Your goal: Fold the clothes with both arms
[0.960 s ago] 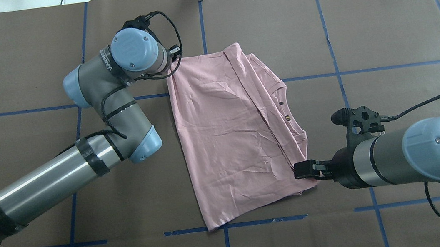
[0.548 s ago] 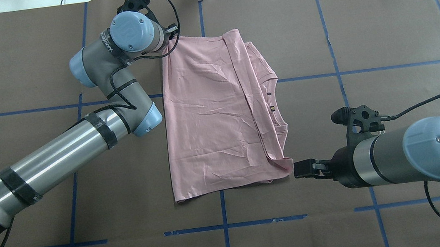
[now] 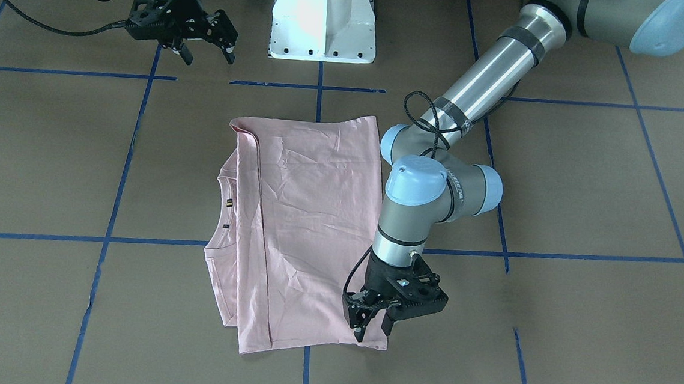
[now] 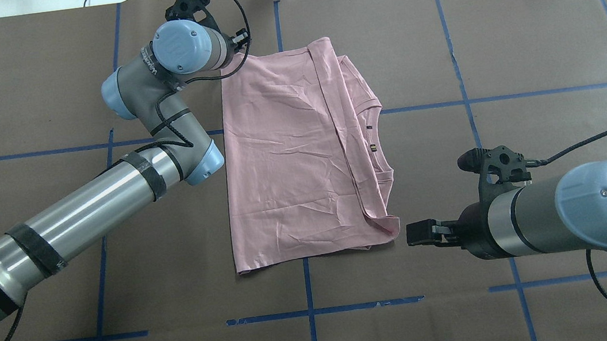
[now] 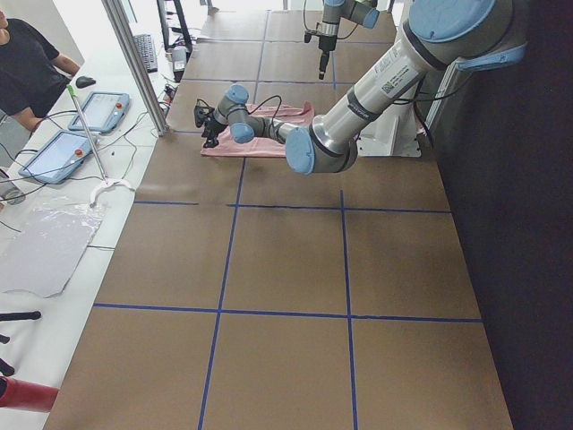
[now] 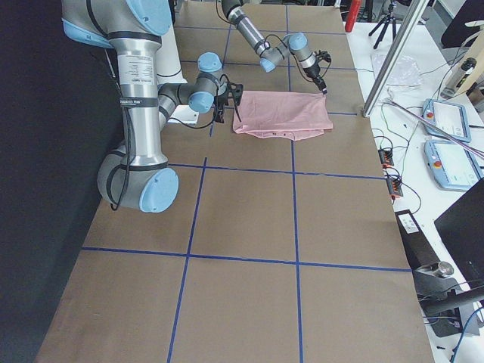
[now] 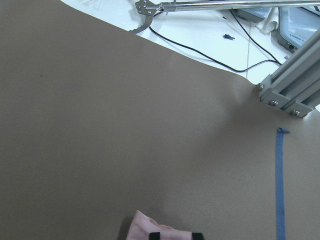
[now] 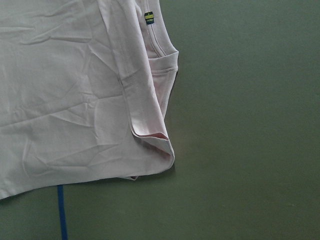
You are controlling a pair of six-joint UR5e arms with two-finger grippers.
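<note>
Brown paper covers the table (image 4: 526, 50), divided by blue tape lines (image 4: 307, 286). Clock directions refer to the overhead view, with 12 o'clock pointing away from the robot.

**Position.** The T-shirt (image 4: 285, 161) lies flat near the table centre, plain side up. An upper layer is folded across it, and the neckline (image 4: 378, 144) is exposed along the 3 o'clock edge.

**Jaws.**
- The left gripper (image 3: 373, 330) sits at the garment's 11 o'clock corner. The wrist view shows pink fabric at its fingertips, and the jaws are opening to release that corner.
- The right gripper (image 4: 411, 234) stands just off the 4 o'clock corner. Its jaws are spread and hold nothing, and it does not touch the cloth.

**Probable faults.**
- No corner is held now. A new pull from the left arm alone is likely to skew the garment or rumple the upper layer.
- The pinch takes little fabric, so the corner may slip out under load.
- The folded layer at 4 o'clock curls upward. A low approach by the right gripper may catch one layer only, or push the fold open
</note>
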